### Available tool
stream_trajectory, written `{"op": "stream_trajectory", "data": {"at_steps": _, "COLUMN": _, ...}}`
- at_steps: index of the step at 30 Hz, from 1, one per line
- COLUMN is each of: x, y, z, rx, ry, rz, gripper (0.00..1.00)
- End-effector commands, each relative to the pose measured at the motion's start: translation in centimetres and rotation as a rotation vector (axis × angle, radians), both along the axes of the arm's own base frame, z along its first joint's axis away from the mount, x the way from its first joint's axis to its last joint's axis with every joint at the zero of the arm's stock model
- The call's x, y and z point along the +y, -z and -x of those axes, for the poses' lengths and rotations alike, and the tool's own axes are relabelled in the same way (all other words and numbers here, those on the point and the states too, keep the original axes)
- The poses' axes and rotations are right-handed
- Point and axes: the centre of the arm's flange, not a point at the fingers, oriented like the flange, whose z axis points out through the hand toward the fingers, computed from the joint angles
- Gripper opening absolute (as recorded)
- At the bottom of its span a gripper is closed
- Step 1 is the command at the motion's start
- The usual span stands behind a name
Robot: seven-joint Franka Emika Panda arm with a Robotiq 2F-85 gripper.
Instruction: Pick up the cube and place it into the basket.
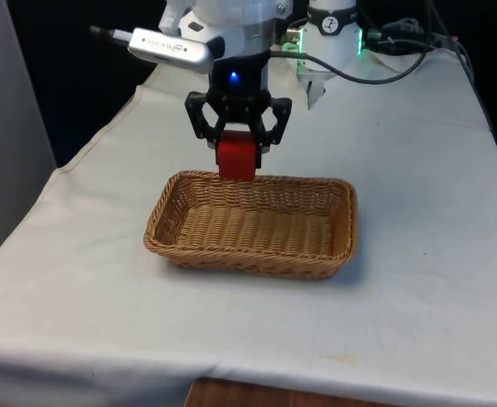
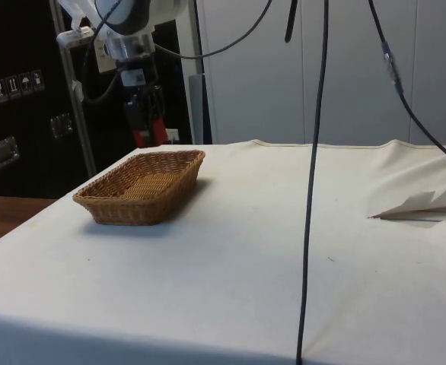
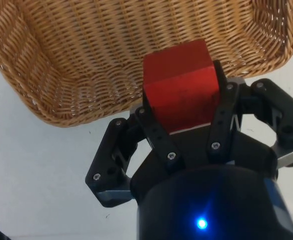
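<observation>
A red cube (image 1: 237,158) hangs in the air with my black gripper (image 1: 237,151) shut on it, just above the far rim of a rectangular wicker basket (image 1: 181,225). In the side view the cube (image 2: 148,137) and gripper (image 2: 147,125) hover beyond the basket (image 2: 124,213), over its far end. From the wrist, the cube (image 3: 180,86) sits clamped between the two fingers (image 3: 156,135), with the basket's woven floor (image 3: 101,55) spread out beneath it. Nothing lies inside the basket.
White cloth (image 1: 418,280) covers the table all around the basket. A black cable (image 2: 312,182) hangs down in the side view's foreground. A crumpled fold of cloth (image 2: 421,205) lies at the side view's right edge.
</observation>
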Motion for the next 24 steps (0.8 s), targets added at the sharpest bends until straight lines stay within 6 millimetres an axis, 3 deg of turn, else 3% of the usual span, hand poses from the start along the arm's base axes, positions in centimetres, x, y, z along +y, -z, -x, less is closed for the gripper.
{"op": "stream_trajectory", "data": {"at_steps": 1, "x": 0.1, "y": 0.3, "z": 0.0, "rx": -0.007, "ry": 0.0, "rz": -0.005, "gripper": 0.01}}
{"op": "stream_trajectory", "data": {"at_steps": 24, "x": -0.1, "y": 5.2, "z": 0.0, "rx": 0.009, "ry": -0.007, "rz": 0.023, "gripper": 0.01}}
